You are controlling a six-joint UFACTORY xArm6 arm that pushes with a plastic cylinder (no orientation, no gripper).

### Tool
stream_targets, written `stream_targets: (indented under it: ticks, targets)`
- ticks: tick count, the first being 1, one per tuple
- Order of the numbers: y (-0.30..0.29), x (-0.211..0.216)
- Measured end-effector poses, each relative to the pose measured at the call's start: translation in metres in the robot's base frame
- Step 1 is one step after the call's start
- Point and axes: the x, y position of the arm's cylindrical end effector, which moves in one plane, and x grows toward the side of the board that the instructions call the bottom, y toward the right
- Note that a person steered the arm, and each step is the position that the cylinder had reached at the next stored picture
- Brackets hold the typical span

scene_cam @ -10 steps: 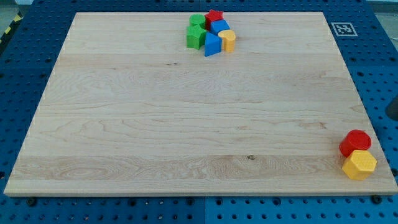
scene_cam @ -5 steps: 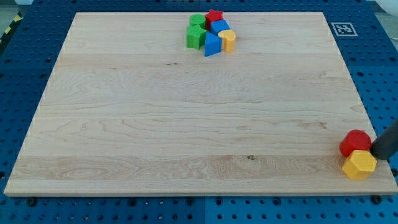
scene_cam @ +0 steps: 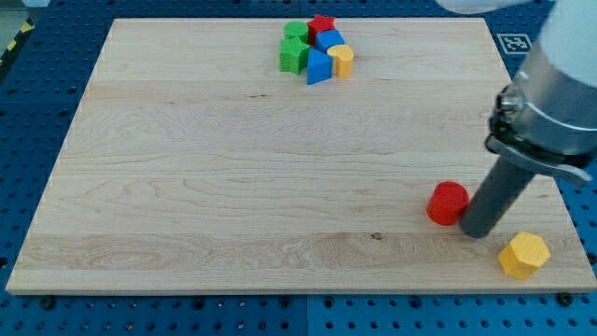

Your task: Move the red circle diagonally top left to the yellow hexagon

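Note:
The red circle (scene_cam: 448, 203) lies on the wooden board (scene_cam: 233, 177) at the lower right. The yellow hexagon (scene_cam: 523, 255) lies near the board's bottom right corner, down and to the right of the red circle, with a gap between them. My tip (scene_cam: 477, 231) stands on the board between the two, touching the red circle's right side and apart from the hexagon. The rod rises up and to the right into the arm's grey body (scene_cam: 560, 84).
A tight cluster sits at the top middle: two green blocks (scene_cam: 295, 51), a red star (scene_cam: 323, 24), two blue blocks (scene_cam: 320, 63) and a small yellow block (scene_cam: 342, 61). A printed marker (scene_cam: 515, 42) lies beyond the board's top right corner.
My arm came in from the right edge. The red circle slid left and slightly up, away from the yellow hexagon. The hexagon shifted a little to the left and down.

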Motion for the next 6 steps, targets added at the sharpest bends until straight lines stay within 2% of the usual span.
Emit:
stream_targets:
  ticks: [1, 3, 6]
  targets:
    - [-0.024, -0.001]
    - [-0.004, -0.019]
    - [-0.034, -0.056]
